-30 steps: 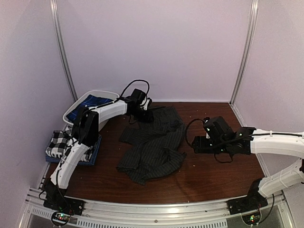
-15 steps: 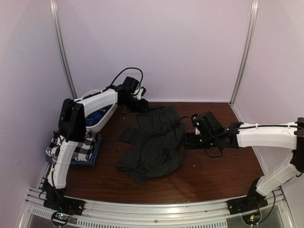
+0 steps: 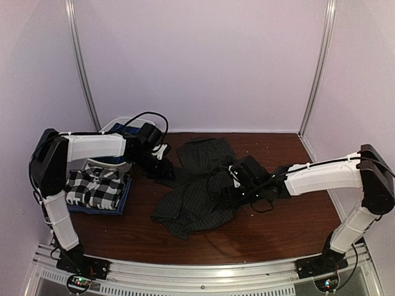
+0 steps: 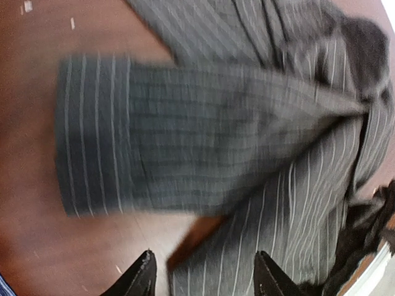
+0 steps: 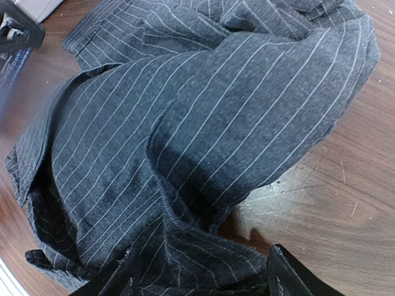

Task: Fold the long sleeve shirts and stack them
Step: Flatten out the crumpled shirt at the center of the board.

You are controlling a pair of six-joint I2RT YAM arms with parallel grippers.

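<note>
**Now both arms are at the pinstripe shirt (image 3: 196,198), nothing gripped yet**

So, the change over the last second: we swung the left arm (image 3: 92,146) off the shirt's back edge and down to its left side. We also moved the right arm (image 3: 321,176) a little further in, from just beside the shirt to over its right side. The shirt itself hasn't moved. It's a crumpled heap mid-worktop (image 3: 284,228), with one sleeve (image 4: 185,148) lying flat toward the left edge.

Left gripper (image 4: 203,279): fingers spread wide just by that sleeve, nothing between them. Right gripper (image 5: 203,271): also wide open, low over the bunched cloth, holding nothing. We can't tell if the tips touch the fabric.

We read this as setup for a two-handed grab to spread the shirt out. The fold on this one hasn't started.

Containers: the white bin (image 3: 102,163) sits in the back-left corner, mostly hidden behind the left arm. A bit of dark blue cloth (image 3: 119,128) shows in it. The arm's move uncovered the checked shirt (image 3: 97,188) at the left edge. It looks folded and sits on a blue layer (image 3: 123,202); we can't tell if that's a shirt or a mat.
</note>
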